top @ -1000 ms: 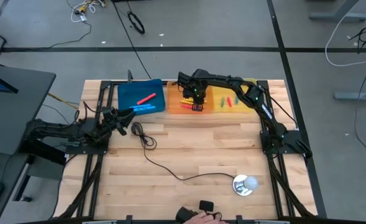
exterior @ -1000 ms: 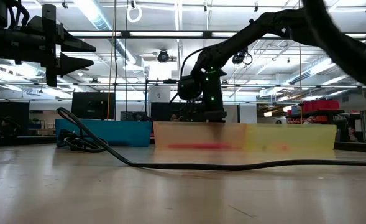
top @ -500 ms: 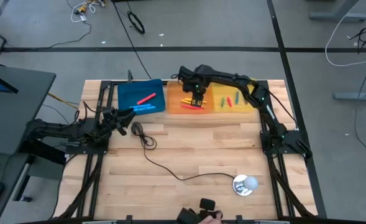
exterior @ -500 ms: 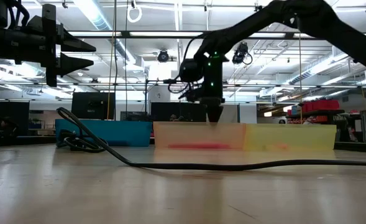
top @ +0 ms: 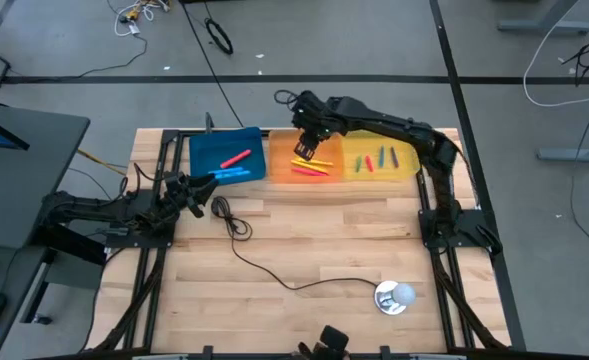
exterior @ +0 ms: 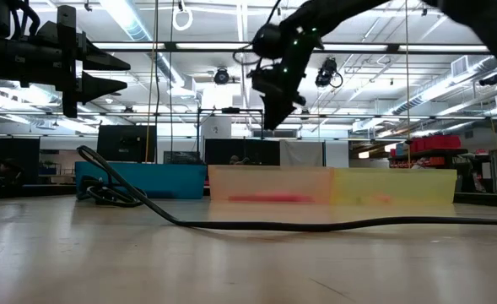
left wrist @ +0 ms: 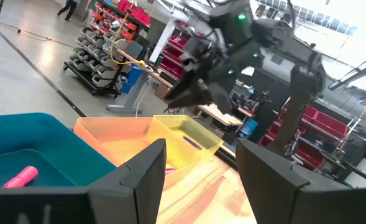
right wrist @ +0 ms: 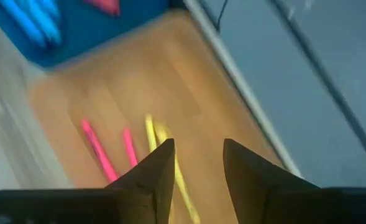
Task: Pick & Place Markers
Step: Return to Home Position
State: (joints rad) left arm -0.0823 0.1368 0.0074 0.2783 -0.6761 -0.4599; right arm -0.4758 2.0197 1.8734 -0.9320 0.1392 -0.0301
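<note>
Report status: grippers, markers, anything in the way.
Right gripper open, empty, above orange bin. Left gripper open, by blue bin. Markers all binned; none seen loose. Cable on table near left gripper.

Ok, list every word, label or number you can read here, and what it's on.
None can be read.
markers: any print too small to read.
blue bin, orange bin, yellow bin: no labels show.
shelves in the room behind: too blurred to read.
</note>
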